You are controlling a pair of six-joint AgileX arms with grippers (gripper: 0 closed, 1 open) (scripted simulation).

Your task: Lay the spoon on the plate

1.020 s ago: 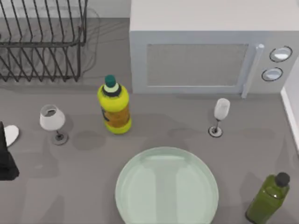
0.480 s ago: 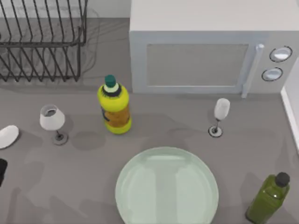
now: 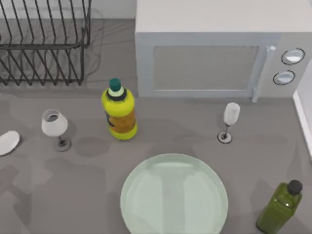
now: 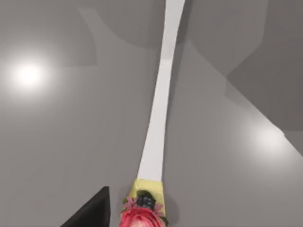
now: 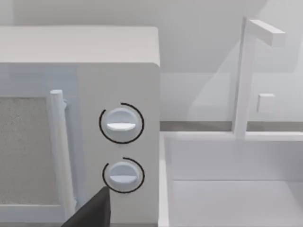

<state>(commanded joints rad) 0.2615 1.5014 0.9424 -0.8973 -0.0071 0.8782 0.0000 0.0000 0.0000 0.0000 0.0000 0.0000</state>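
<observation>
- Spoon (image 3: 9,143) country first: the grey tabletop (image 3: 87,195) carries everything, and I place each thing from the pale green plate (image 3: 174,195).
- A white microwave (image 3: 219,53) stands well behind the plate, its door shut and its two dials towards the right.
- A black wire dish rack (image 3: 44,44) sits far behind the plate and to its left.
- The plate itself lies flat at the front of the tabletop, with nothing on it.
- A yellow bottle (image 3: 118,114) stands upright behind the plate's left side. A green bottle (image 3: 280,209) stands near its right rim.
- One wine glass (image 3: 54,124) stands well left of the plate, another (image 3: 230,117) behind its right side.
- The spoon's white bowl is far left of the plate, beyond the left wine glass. From the left wrist, its handle runs over the tabletop to the red-and-pink knob (image 4: 142,215).
- My left tool (image 4: 97,215) is just beside that knob. I cannot tell how far it is open or whether it holds anything.
- My right tool (image 5: 92,213) faces the microwave dials; its opening I cannot tell either.
</observation>
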